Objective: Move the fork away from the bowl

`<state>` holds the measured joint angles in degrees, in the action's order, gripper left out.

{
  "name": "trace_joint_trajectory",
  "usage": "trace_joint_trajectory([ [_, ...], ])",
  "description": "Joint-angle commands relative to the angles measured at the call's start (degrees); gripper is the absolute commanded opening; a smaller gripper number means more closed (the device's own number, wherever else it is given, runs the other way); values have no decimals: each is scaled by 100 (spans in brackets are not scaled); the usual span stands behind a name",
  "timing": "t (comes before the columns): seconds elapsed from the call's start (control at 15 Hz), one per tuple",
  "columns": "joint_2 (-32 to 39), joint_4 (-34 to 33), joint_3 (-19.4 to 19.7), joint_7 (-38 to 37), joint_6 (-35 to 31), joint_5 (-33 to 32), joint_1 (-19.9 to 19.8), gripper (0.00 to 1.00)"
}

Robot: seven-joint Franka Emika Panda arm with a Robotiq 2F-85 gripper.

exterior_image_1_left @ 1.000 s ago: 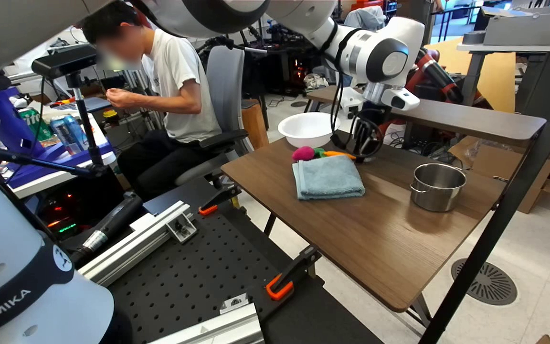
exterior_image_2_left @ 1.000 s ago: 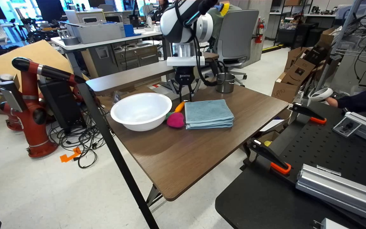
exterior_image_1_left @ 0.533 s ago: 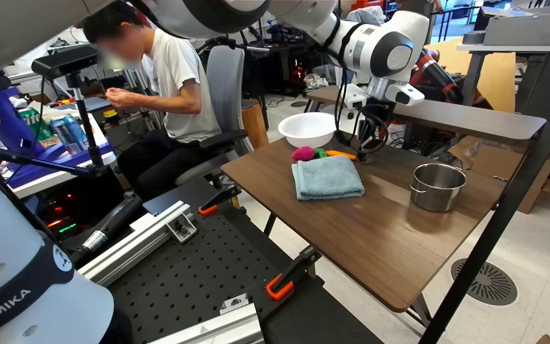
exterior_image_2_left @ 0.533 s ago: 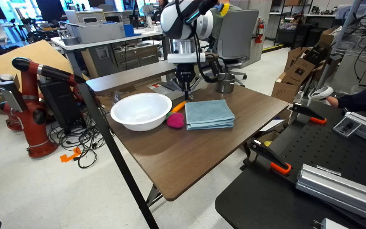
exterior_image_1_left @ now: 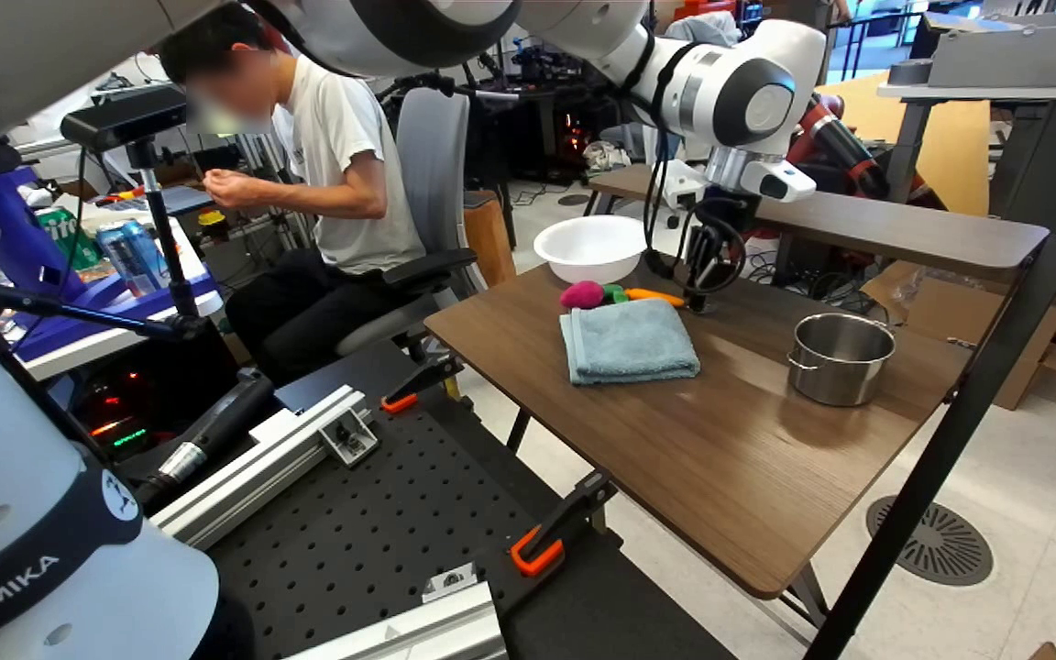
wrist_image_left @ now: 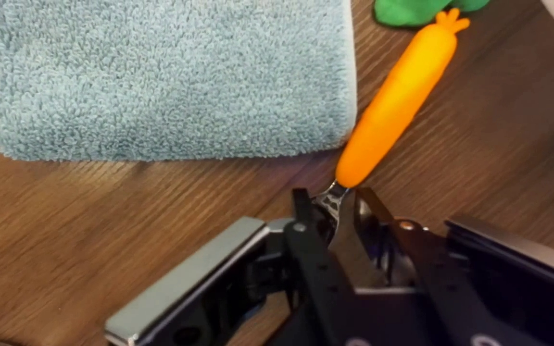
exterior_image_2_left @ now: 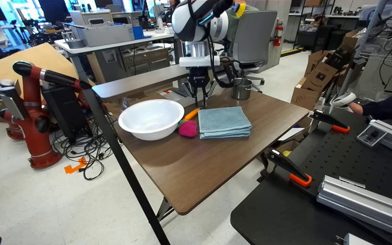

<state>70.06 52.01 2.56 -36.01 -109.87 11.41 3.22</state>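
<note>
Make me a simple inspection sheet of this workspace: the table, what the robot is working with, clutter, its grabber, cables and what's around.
Surface: brown wood-grain table.
Bowl: white, upright on the table.
Fork: orange handle, metal neck; lies apart from the bowl, handle end nearer it.
Clutter: folded blue towel, pink item and metal pot.
Gripper: jaws apart, on either side of the fork's neck; whether they touch it cannot be told.
Cables: black cables hang along the white arm; more lie tangled on the floor.
Surroundings: a seated person and a red robot arm.
</note>
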Motion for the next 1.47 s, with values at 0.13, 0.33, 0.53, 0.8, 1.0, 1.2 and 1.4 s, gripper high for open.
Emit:
trace_joint_trajectory([
  [0.13,216,-419,-59,-582,192,16,66,78],
  [0.33,272,-463,-91,-815,207,9,114,99],
  [0.53,351,-490,-111,-972,219,11,126,100],
  [0.8,457,-559,-109,-1142,202,3,113,100],
  [1.0,464,-589,-110,-1224,183,-4,104,100],
  [1.2,447,-623,-116,-1278,165,-12,99,100],
  [1.4,485,-678,-104,-1311,164,-27,84,100],
])
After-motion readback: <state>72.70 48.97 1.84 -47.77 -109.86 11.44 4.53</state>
